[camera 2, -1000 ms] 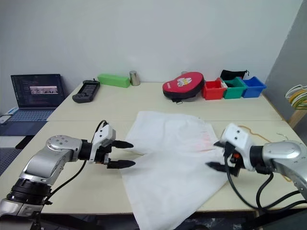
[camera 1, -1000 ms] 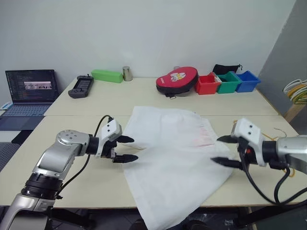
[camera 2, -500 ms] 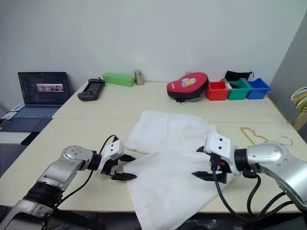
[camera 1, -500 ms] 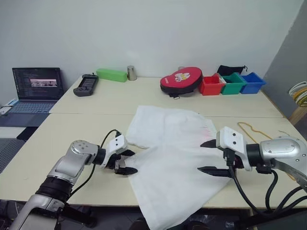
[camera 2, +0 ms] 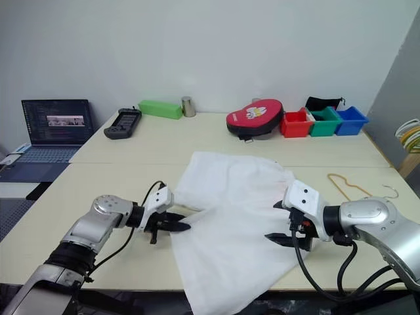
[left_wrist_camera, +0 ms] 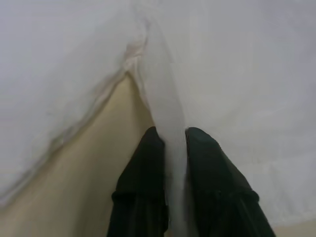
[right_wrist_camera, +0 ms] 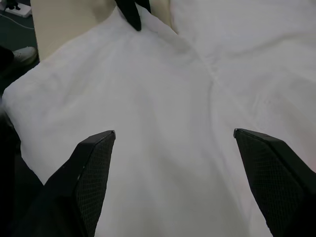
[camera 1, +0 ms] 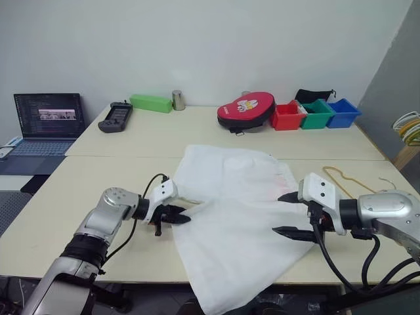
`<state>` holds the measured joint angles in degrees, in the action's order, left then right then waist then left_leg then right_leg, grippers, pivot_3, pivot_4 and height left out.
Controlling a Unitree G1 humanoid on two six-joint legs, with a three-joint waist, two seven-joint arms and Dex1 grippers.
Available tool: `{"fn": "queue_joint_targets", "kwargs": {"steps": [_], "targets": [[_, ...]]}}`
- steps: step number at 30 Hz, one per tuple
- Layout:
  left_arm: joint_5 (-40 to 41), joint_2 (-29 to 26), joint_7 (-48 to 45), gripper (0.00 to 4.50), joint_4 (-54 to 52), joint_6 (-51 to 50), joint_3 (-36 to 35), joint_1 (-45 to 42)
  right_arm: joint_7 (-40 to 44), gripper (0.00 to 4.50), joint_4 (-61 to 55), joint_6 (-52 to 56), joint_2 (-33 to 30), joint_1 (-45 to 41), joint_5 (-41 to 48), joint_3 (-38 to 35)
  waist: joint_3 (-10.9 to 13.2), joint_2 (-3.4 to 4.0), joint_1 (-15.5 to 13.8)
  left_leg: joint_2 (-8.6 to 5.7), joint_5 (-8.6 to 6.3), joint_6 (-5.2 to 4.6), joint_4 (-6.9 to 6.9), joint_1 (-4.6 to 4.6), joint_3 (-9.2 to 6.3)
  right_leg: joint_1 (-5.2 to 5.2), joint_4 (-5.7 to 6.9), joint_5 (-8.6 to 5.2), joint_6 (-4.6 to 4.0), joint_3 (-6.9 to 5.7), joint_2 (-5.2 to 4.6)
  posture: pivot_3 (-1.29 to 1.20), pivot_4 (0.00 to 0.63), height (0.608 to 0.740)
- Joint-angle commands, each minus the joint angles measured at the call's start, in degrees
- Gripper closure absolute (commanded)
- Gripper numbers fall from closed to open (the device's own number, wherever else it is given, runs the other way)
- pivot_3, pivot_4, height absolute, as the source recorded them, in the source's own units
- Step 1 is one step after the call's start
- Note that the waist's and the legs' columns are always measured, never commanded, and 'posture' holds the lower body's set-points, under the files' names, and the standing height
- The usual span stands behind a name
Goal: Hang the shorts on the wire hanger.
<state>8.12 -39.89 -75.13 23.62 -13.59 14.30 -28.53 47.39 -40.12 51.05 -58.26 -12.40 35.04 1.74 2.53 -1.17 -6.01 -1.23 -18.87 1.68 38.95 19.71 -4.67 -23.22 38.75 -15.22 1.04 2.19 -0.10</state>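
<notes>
The white shorts (camera 1: 230, 216) lie spread on the near table, their lower part hanging over the front edge. My left gripper (camera 1: 184, 216) is at their left edge, shut on a pinched fold of the fabric (left_wrist_camera: 168, 113). Above the shorts' right side my right gripper (camera 1: 279, 213) hangs open, one finger above the other, nothing between them (right_wrist_camera: 173, 133). The thin gold wire hanger (camera 1: 348, 180) lies flat on the table to the right of the shorts, behind my right arm.
A laptop stands off the table's left edge; on the far table stand a black controller (camera 1: 113, 117), a green box (camera 1: 151, 103), a metal cup (camera 1: 177, 100), a red paddle case (camera 1: 244, 108) and red, green and blue bins (camera 1: 315, 113). More hangers (camera 1: 407, 128) hang at the right.
My left gripper has sunk to the shorts' left edge and shut on the fabric. The right gripper has stayed open over the right side. The view shifted a little.
</notes>
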Motion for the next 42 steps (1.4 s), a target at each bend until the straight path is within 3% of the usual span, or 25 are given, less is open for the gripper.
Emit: {"fn": "queue_joint_targets", "kwargs": {"steps": [1,7,12,18,23,30,37,42], "targets": [[-1.19,-0.46,-0.60,4.43,4.22,3.32,-1.37,-3.89,-0.30,0.42,-0.96,0.02,-0.23,0.00,0.24,-2.11,0.00,0.00,0.03,-0.01,0.00,0.00,0.00,0.00,0.01,0.00,0.00,0.00,0.00,0.00,0.00,0.16,0.000,0.740],[-9.94,2.25,4.83,4.43,22.56,15.42,1.87,-14.65,-0.24,0.42,-0.06,-0.18,0.07,-0.42,-0.34,-1.79,-0.03,-0.05,0.02,-0.04,0.00,0.00,0.02,-0.01,0.01,0.00,0.02,0.00,0.00,-0.02,0.01,0.17,0.000,0.740],[-22.58,8.07,27.79,4.43,44.07,26.20,6.57,-28.69,-0.16,0.42,1.05,-0.78,0.55,-0.99,-1.46,-0.72,0.05,-0.57,-0.32,-0.10,0.00,-0.01,0.09,0.06,-0.01,0.01,0.00,0.05,0.07,-0.06,-0.03,0.16,0.000,0.740],[-29.34,11.24,43.01,4.43,51.63,30.35,7.75,-35.19,-0.46,0.42,1.24,-0.93,0.91,-0.57,-2.24,-0.58,0.04,-0.70,-0.04,-0.11,0.00,-0.01,0.08,0.06,0.03,-0.01,0.00,0.08,0.11,-0.01,-0.08,0.16,0.000,0.740],[-28.58,12.35,36.88,4.43,52.39,32.48,6.06,-34.50,-0.43,0.42,1.24,-1.06,1.15,-0.43,-2.95,-0.54,0.04,-0.69,-0.06,-0.12,0.00,0.00,0.08,0.05,0.01,-0.02,0.07,0.09,0.12,-0.03,-0.08,0.16,0.000,0.740],[-27.54,8.41,31.73,3.12,51.23,35.04,3.82,-31.84,0.54,0.42,3.08,-3.23,1.89,-1.16,-4.60,1.67,0.04,-0.73,-0.05,-0.11,0.00,0.00,0.09,0.00,0.03,-0.02,0.18,0.10,0.09,-0.05,-0.06,0.20,0.000,0.740],[-24.11,0.60,20.68,1.31,44.65,36.18,0.22,-29.07,3.67,0.42,7.44,-8.41,1.96,-2.89,-9.38,5.95,0.04,-0.75,-0.58,-0.11,0.00,-0.01,0.09,-0.01,0.01,-0.02,0.21,0.11,0.08,-0.17,-0.04,0.27,0.000,0.740],[-13.75,-4.71,5.14,1.31,25.47,28.04,-4.52,-18.58,7.72,0.42,13.48,-17.30,-0.04,-3.80,-17.16,10.15,0.03,-0.73,-1.61,-0.09,0.00,-0.01,0.09,-0.04,0.05,-0.03,0.21,0.11,0.07,-0.15,-0.05,0.31,0.000,0.740]]}}
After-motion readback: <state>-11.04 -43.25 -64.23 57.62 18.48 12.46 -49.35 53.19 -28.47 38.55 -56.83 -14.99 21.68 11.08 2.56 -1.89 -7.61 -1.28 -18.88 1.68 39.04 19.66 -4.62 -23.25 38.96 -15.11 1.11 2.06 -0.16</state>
